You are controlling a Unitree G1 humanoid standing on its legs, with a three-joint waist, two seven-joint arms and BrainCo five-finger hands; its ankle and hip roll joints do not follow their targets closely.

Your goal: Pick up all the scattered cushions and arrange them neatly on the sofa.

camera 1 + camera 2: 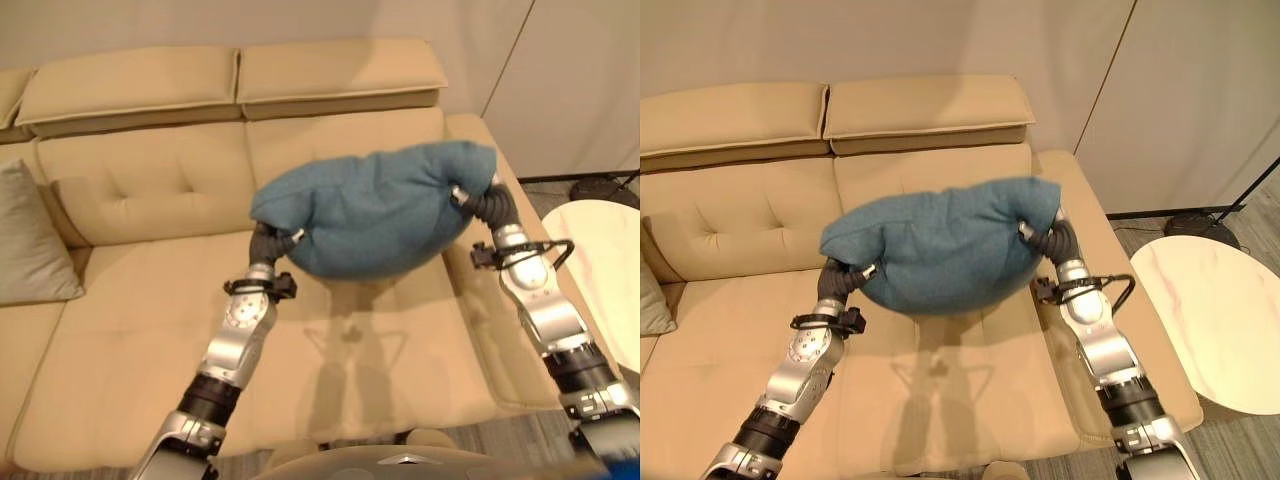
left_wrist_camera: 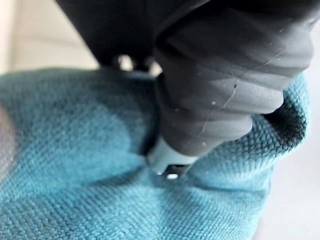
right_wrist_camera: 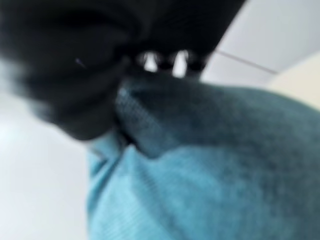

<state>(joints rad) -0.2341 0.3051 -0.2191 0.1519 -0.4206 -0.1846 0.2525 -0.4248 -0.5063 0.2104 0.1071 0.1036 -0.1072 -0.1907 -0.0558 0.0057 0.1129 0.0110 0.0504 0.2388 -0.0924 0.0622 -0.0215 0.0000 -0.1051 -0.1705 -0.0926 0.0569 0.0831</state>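
Left hand [image 1: 268, 243] is buried in the near left end of the teal cushion [image 1: 378, 212], its dark ribbed cover pressed into the fabric, and in the left wrist view the cloth bunches up around a pale fingertip [image 2: 167, 161]; the fingers themselves are sunk in the weave, so I cannot tell whether they are curled or straight. Over on the other side, the right hand [image 1: 478, 200] is dug into the cushion's far right end the same way, cover against cloth, fingers hidden in the folds, and their state is just as unreadable. Between the two hands the teal cushion hangs in the air, stretched across from one wrist to the other, sagging a little in the middle and casting a shadow on the seat below. Under the hands lies the beige sofa [image 1: 130, 330], its seat bare beneath the cushion, backrest beyond it. Well off to the left hand's side, a grey cushion [image 1: 30, 240] leans upright against the sofa's back. Out past the right hand, beside the sofa's arm, stands a pale round marble-look side table [image 1: 1210, 320].
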